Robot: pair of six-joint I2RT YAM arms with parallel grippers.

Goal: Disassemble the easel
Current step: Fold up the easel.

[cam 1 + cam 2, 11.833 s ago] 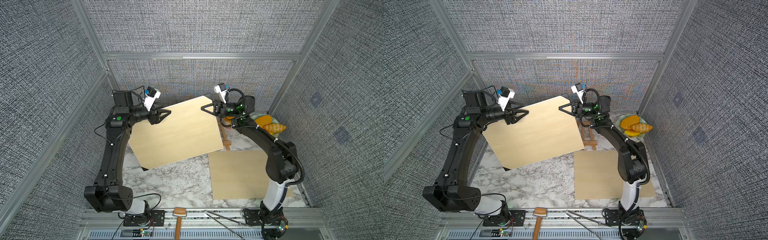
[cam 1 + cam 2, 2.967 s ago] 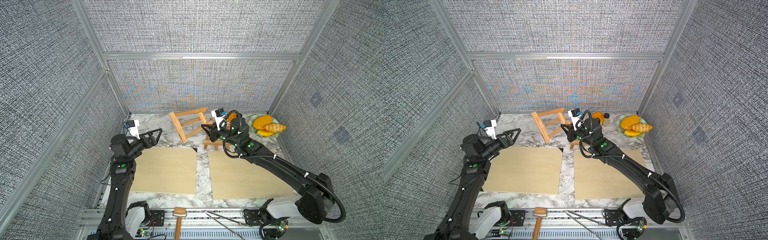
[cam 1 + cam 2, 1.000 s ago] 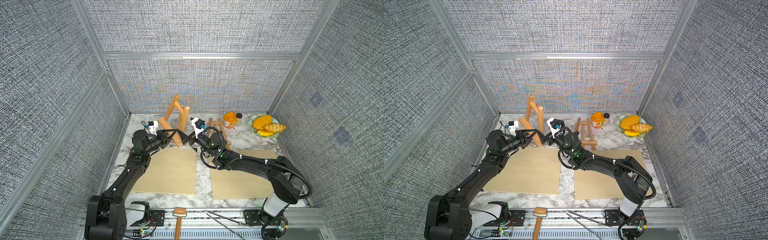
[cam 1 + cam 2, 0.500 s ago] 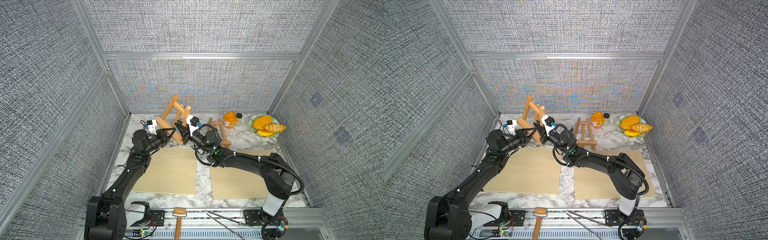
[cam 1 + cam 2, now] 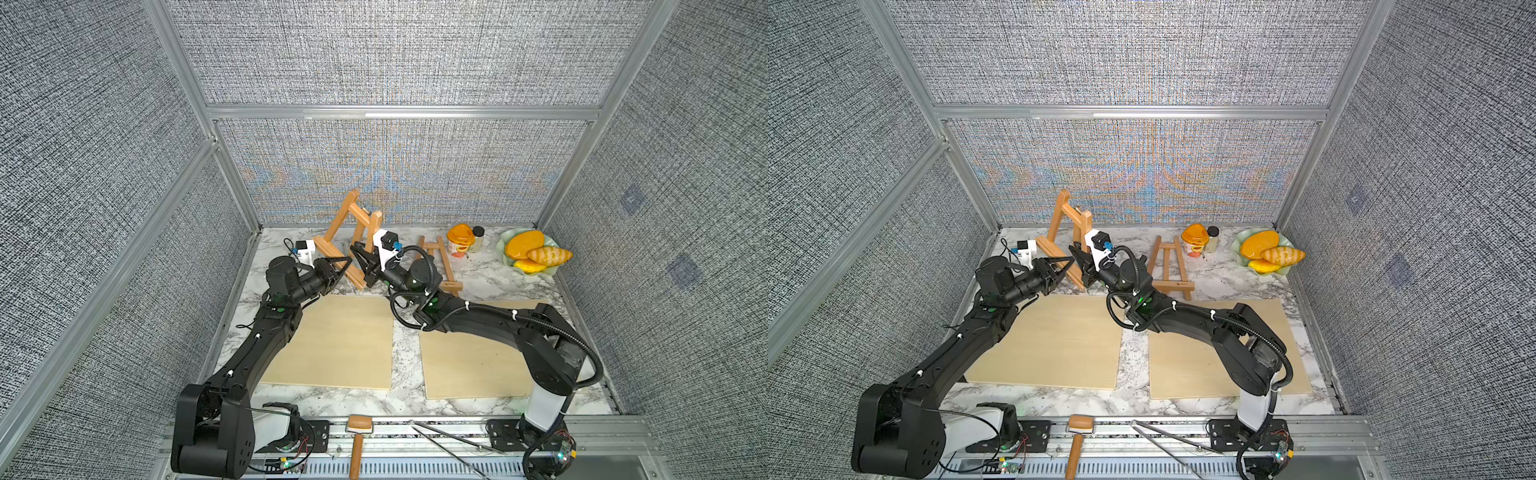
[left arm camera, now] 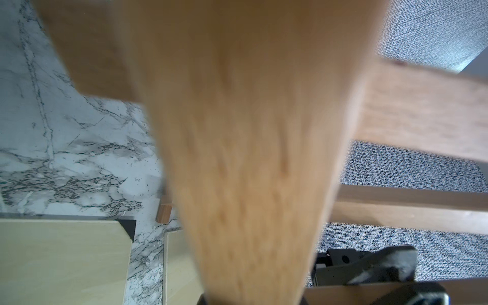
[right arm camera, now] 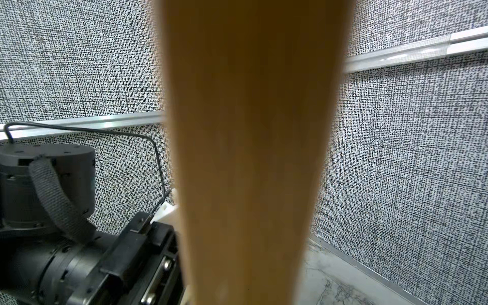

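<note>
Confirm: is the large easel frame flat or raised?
Raised, tilted, top end up; left gripper and right gripper hold the easel frame.

Left arm [image 5: 266,349], right arm [image 5: 486,328]: matte black, white bases. Left claw [image 5: 347,268], right claw [image 5: 360,266]: black, triangular. White wrist cameras [image 5: 383,243]; corrugated conduit [image 5: 490,308], white ties [image 5: 466,306].

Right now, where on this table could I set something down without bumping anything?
Bare marble lies between the small easel and the green bowl, in front of the orange cup. The left board is mostly bare too. Back left is crowded: left fingers and right fingers grip the big easel.
</note>
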